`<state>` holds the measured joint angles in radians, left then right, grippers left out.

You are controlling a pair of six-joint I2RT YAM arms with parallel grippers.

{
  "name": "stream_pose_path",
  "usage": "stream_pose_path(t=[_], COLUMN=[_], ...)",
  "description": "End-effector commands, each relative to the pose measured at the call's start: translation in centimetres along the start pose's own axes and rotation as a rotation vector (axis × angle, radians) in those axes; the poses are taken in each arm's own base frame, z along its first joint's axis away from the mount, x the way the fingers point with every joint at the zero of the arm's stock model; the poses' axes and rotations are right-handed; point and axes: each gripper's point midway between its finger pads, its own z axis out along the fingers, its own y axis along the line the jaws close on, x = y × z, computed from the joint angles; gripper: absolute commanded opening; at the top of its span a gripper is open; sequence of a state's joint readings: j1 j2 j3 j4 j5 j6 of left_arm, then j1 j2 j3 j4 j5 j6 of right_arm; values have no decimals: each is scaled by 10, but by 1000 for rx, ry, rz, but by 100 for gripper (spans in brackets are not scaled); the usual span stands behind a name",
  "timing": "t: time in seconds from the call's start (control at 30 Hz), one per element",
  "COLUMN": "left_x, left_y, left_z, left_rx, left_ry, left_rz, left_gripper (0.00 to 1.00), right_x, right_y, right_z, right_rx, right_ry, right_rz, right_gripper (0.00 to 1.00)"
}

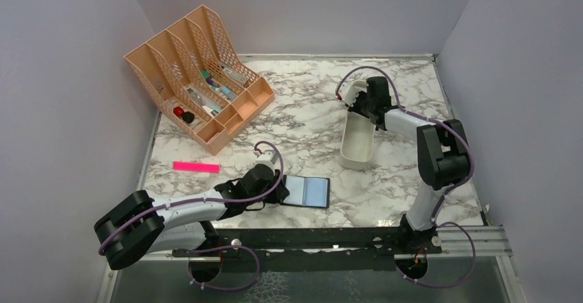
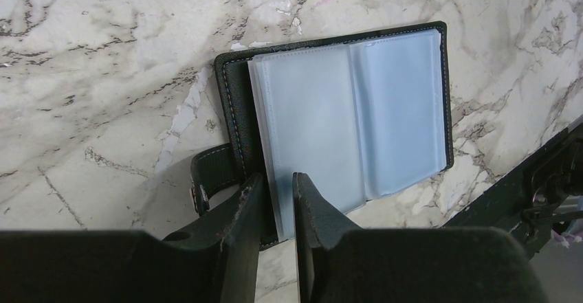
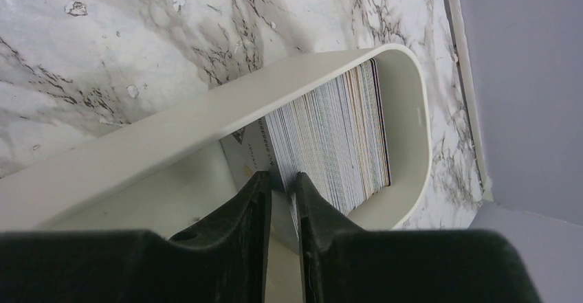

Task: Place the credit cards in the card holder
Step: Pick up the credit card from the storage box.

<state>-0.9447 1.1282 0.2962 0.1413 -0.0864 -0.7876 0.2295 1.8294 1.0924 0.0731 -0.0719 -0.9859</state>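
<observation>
The black card holder (image 1: 307, 192) lies open on the marble table, its clear sleeves (image 2: 344, 117) facing up and showing no card. My left gripper (image 2: 278, 177) is part open around the sleeves at the holder's left edge, beside the snap strap (image 2: 206, 172). The credit cards (image 3: 330, 138) stand on edge as a thick stack at the far end of a long white bin (image 3: 206, 110). My right gripper (image 3: 282, 176) reaches down into that bin (image 1: 357, 148) and its jaws are closing around the front cards of the stack. In the top view the right gripper (image 1: 364, 114) hides the cards.
A peach desk organizer (image 1: 199, 76) with small items stands at the back left. A pink marker (image 1: 196, 167) lies behind the left arm. A black rail (image 1: 309, 238) runs along the near edge. Grey walls close in the table on three sides.
</observation>
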Motion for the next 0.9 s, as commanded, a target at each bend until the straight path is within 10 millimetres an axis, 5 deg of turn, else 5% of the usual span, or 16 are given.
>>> stream_pose_path(t=[0.0,0.87], left_x=[7,7], left_y=[1,2], left_z=[0,-6], left_rx=[4,16], left_ry=[22,1], left_rz=[-6,-15], left_gripper=[26,26], right_x=[-3,-23], right_y=[-16,-18], right_z=[-3,-30], right_rx=[55,-75], right_ry=[-13,-33], right_rz=[35,63], right_gripper=[22,1])
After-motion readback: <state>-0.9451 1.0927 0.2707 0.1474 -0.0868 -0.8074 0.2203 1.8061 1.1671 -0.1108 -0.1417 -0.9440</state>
